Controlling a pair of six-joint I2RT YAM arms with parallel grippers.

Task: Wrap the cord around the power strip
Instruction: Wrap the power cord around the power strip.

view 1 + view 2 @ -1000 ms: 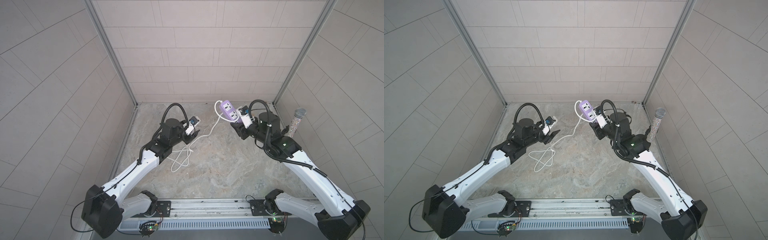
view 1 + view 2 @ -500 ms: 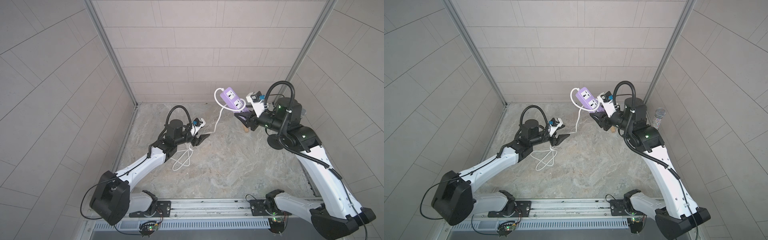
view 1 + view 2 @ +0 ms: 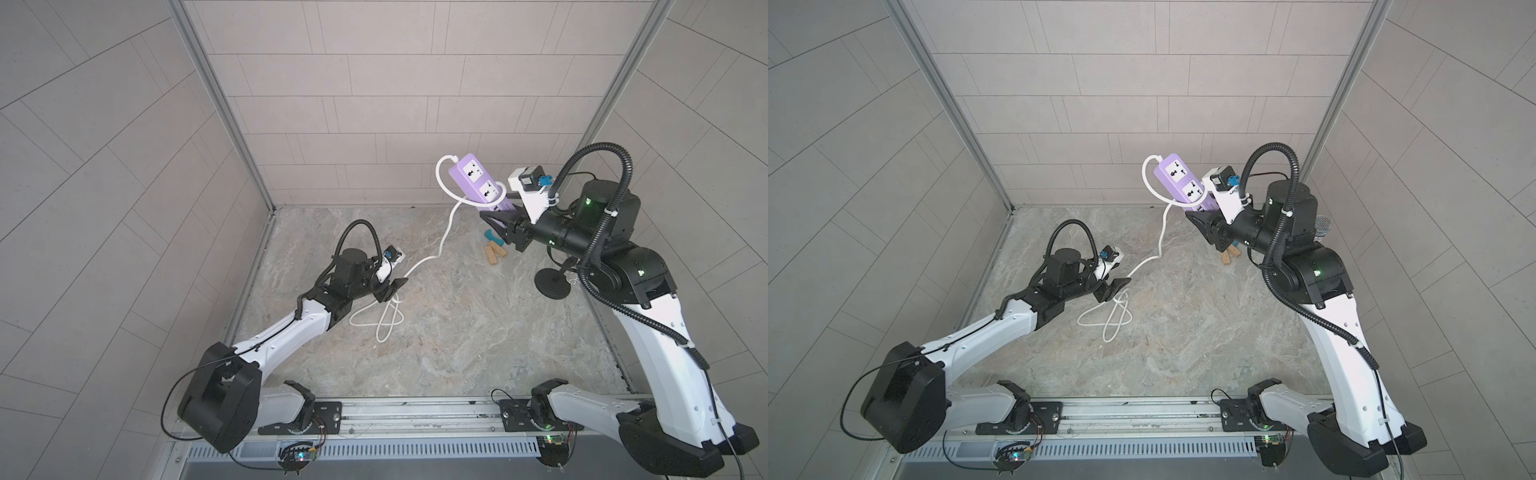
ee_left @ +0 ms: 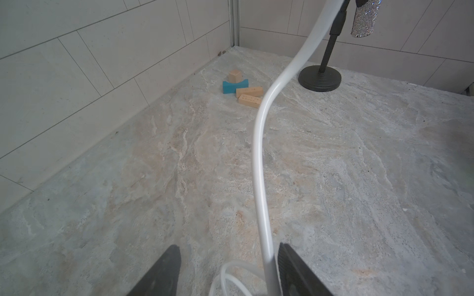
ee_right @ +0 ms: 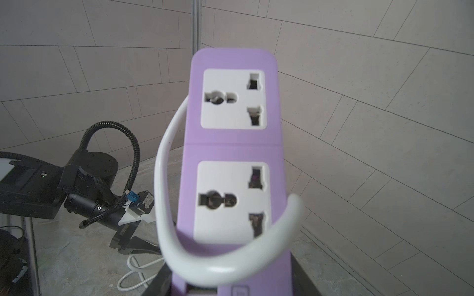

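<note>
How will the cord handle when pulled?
Probably limp yet springy: cord hangs in smooth curves, with loose loops on the floor. Its glossy jacket may slip through the open left gripper. The loop round the strip stands off it, so wraps may loosen.

Left arm and right arm: white shells on long links, black joint housings. A black ribbed hose arches over each wrist. Left pincer and right pincer are black wedges.

The lilac power strip looms close, the white cord looped across it below both sockets.
</note>
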